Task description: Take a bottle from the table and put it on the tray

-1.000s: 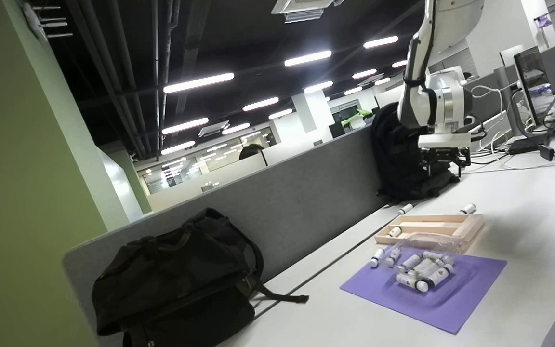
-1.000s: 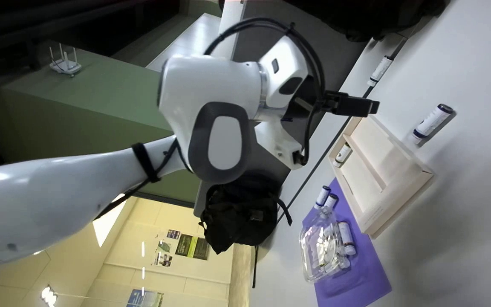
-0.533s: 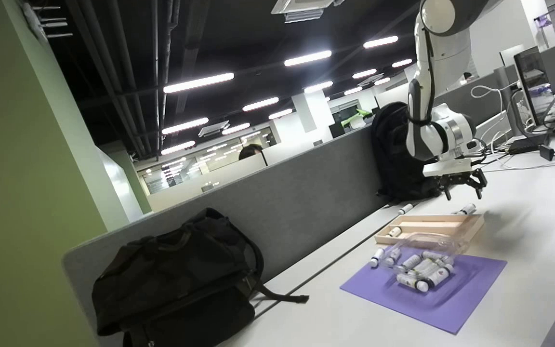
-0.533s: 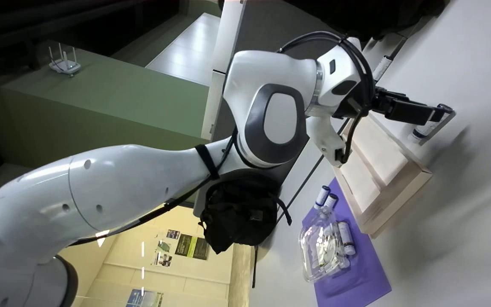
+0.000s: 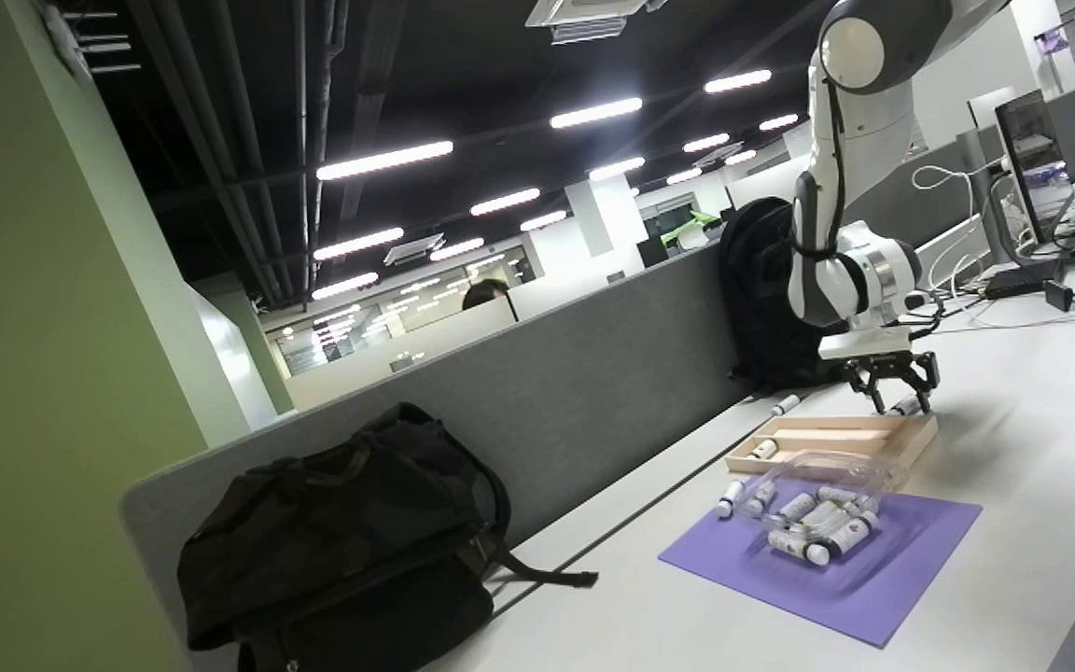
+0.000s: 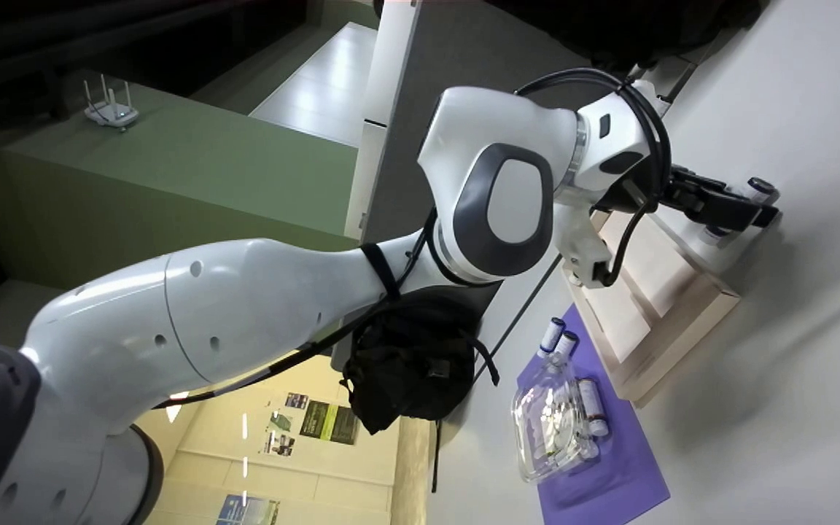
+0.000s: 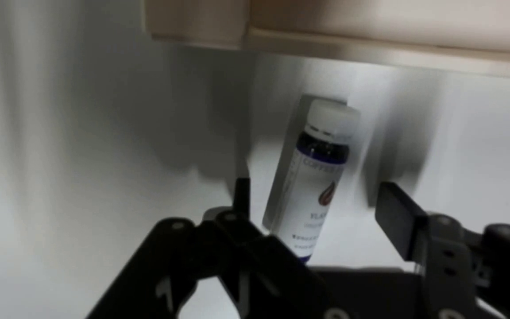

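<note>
A small white-labelled bottle (image 7: 308, 199) with a white cap lies on the white table (image 5: 1032, 467). It lies beside the light wooden tray (image 5: 922, 446), close to its outer wall. My gripper (image 7: 314, 192) is open, with one finger on each side of the bottle and a gap on both sides. In the wrist view the bottle's cap end points toward the tray's rim (image 7: 370, 51), and its base is partly hidden by the gripper. In an exterior view my fingers partly cover the bottle (image 6: 760, 190). Another bottle (image 5: 763, 449) lies inside the tray.
A purple mat (image 5: 929, 532) adjoins the tray and bears a clear plastic container (image 6: 529, 437) with several bottles. Two bottles lie near the mat's corner (image 6: 553, 335). Another bottle (image 5: 786, 404) lies behind the tray. A black backpack (image 5: 771, 317) leans on the grey partition (image 5: 612, 401).
My gripper has come almost straight down to the bottle beside the tray. It has begun to close, and the bottles and tray have not moved.
</note>
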`<move>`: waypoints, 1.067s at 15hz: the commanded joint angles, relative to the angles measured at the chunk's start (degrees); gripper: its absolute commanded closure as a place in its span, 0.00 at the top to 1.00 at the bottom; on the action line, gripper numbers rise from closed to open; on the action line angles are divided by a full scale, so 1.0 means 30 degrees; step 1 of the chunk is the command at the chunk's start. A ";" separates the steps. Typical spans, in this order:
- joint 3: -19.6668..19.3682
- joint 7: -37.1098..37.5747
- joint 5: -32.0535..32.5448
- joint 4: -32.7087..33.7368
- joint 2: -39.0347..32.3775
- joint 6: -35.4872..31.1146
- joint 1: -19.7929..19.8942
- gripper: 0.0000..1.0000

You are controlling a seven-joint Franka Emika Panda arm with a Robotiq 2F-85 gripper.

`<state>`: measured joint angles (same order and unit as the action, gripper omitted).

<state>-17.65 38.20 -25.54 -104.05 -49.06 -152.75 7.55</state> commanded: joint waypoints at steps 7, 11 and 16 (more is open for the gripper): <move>-0.0115 0.0921 0.1516 0.1411 0.0387 0.2889 0.0345 0.12; 0.0325 0.0384 0.1582 0.1772 0.2085 0.4379 0.0579 0.11; 0.1240 0.0572 0.1432 0.2103 0.2896 0.5395 0.0333 0.11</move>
<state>-16.03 38.35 -22.26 -98.23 -41.25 -139.10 8.17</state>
